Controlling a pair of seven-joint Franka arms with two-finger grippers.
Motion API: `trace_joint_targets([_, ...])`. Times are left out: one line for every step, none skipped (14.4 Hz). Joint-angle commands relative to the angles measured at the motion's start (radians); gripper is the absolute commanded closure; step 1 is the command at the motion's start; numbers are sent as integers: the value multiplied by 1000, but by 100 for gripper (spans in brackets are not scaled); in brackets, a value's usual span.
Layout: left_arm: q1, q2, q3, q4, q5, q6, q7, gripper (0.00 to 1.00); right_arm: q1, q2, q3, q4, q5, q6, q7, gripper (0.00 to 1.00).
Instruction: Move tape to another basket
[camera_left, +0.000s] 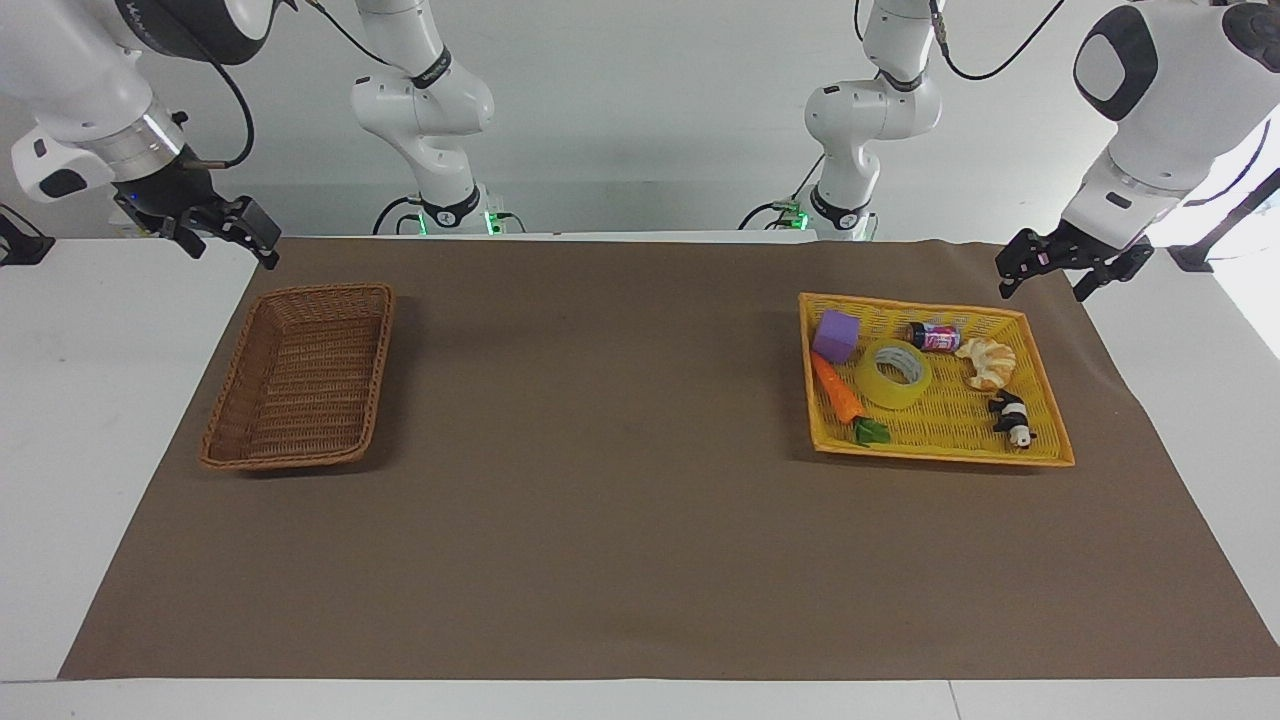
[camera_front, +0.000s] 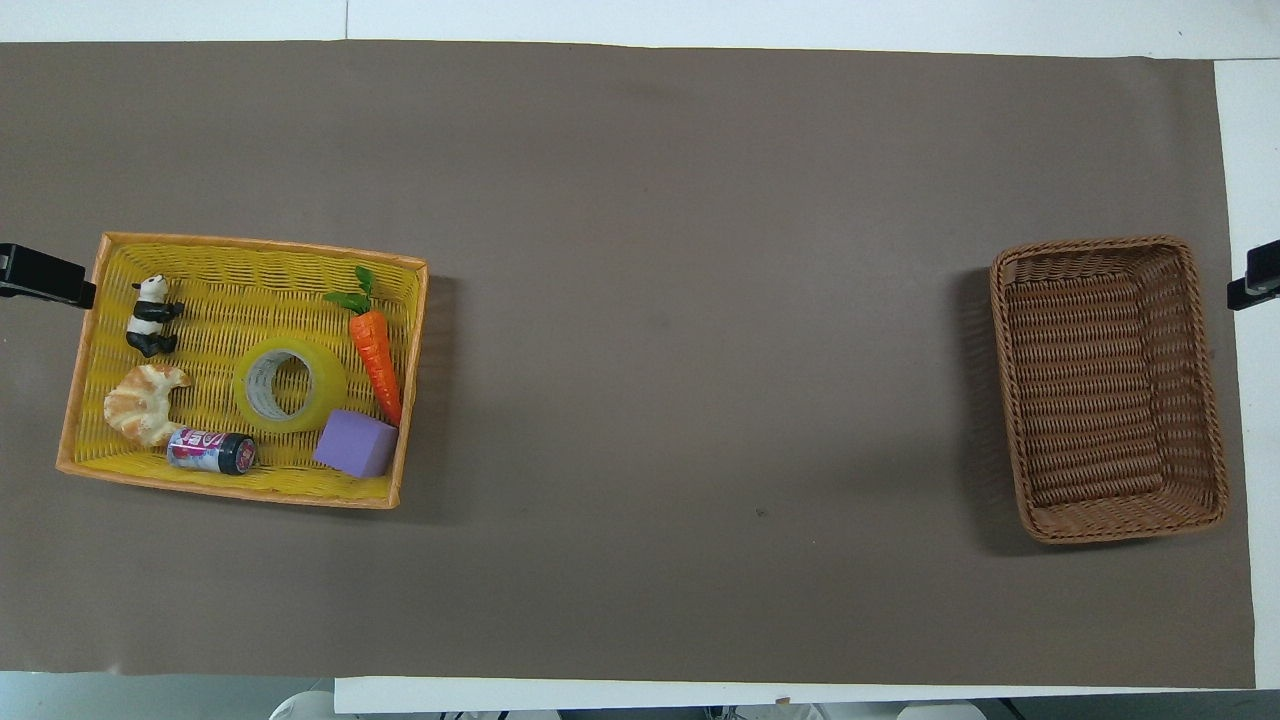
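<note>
The tape (camera_left: 880, 391), a yellow translucent roll with a whitish core, lies flat in the bright yellow tray basket (camera_left: 935, 456) toward the left arm's end of the table; it also shows in the overhead view (camera_front: 326, 392). The brown wicker basket (camera_left: 325, 291) stands empty toward the right arm's end (camera_front: 1100, 244). My left gripper (camera_left: 1046, 284) hangs open and empty beside the yellow tray's corner nearest the robots; its tip shows in the overhead view (camera_front: 45, 278). My right gripper (camera_left: 232, 250) hangs open and empty by the brown basket's near corner, its tip at the overhead view's edge (camera_front: 1258, 277).
The yellow tray (camera_front: 230, 491) also holds a purple block (camera_front: 356, 443), a toy carrot (camera_front: 375, 350), a small can (camera_front: 210, 451), a croissant (camera_front: 140, 403) and a panda figure (camera_front: 150, 315), all close around the tape. A brown mat (camera_left: 600, 450) covers the table between the baskets.
</note>
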Motion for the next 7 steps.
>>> trace_joint_targets([2,-26,3,-34,-9,8,8,1,-2,-16,0,-19,15,-2,-11,0])
trace_joint_targets([4,-28,3,-40,-9,7,0,1,-2,-16,0,-19,15,-2,-11,0])
trace_joint_targets([8,-43,3,-70,-9,13,0,1,-2,-16,0,-19,15,-2,-11,0])
trace_joint_targets([28,-70,3,-134,-9,48,0,1,-2,-16,0,-19,15,-2,-11,0])
trace_joint_targets([39,-110,1,-237,-9,145,-1,1,-2,-16,0,-19,15,-2,-11,0])
trace_joint_targets([39,-145,3,-343,-9,248,-3,1,-2,-16,0,-19,15,-2,-11,0])
trace_joint_targets([36,-161,1,-417,-9,313,-4,1,-2,-16,0,-19,15,-2,-11,0])
